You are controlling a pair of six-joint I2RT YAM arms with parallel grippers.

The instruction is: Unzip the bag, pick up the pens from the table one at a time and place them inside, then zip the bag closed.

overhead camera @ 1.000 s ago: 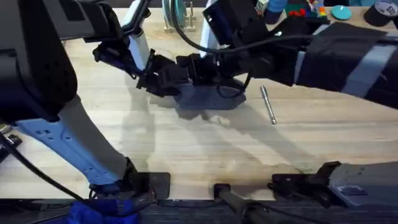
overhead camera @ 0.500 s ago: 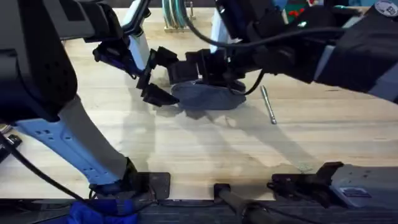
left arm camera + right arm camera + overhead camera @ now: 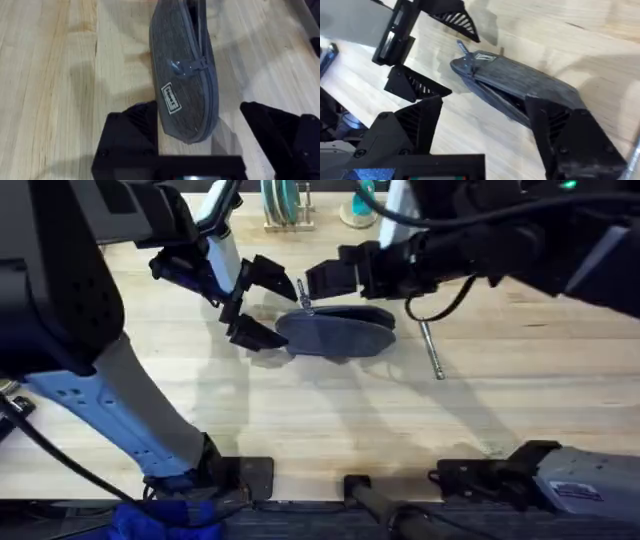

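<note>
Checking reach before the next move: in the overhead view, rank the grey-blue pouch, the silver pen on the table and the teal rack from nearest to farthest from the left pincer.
1. Grey-blue fabric pouch, right beside the left pincer.
2. Teal rack, at the table's far edge.
3. Silver pen, beyond the pouch's other end.

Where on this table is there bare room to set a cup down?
The wide strip of table between the bag and the arm bases is bare. So is the wood right of the pen. It is crowded around the bag, where the left gripper and right gripper flank its end.
</note>
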